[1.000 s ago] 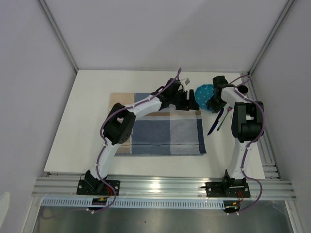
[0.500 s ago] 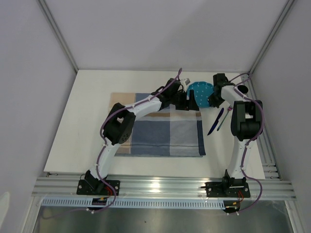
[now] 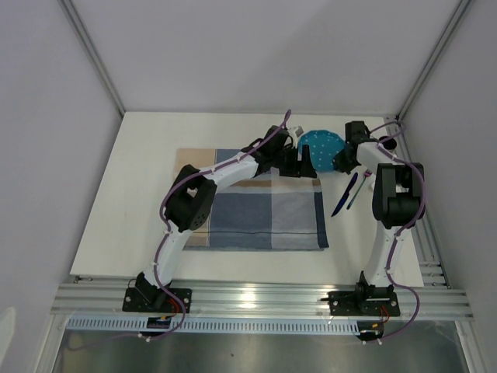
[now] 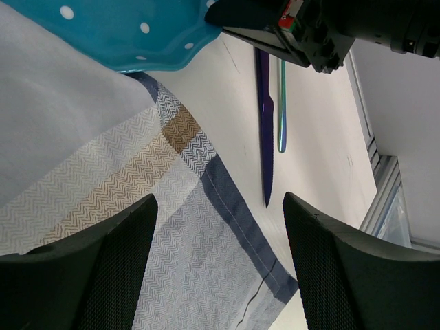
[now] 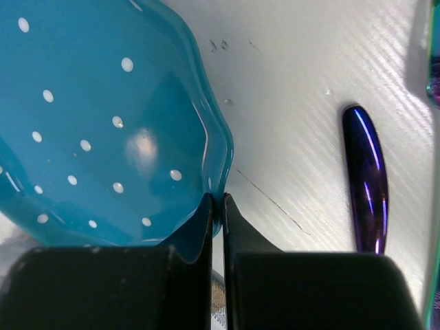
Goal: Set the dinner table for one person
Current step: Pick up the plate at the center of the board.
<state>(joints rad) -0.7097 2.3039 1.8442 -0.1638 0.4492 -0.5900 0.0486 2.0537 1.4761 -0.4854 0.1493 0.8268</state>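
**Plate pinched at mat's far right corner**

Both arms reach to the far right of the white dinner table (image 3: 140, 194). Checked placemat (image 3: 264, 217) lies mid-table. Teal dotted plate (image 3: 320, 148) is at the mat's far right corner, its edge over the cloth; can't tell if it's lifted. The right gripper (image 5: 216, 203) is nearly closed, pinching the plate rim on its right side. The left gripper (image 4: 218, 199) is spread wide w/ nothing in it, just left of the plate, over the mat. Mat centre lies left of the plate & nearer the bases, so the right arm prob. moves it that way. Knife (image 4: 265, 137) & slim utensil (image 4: 282, 103) lie side by side right of the mat, long axes near-to-far.
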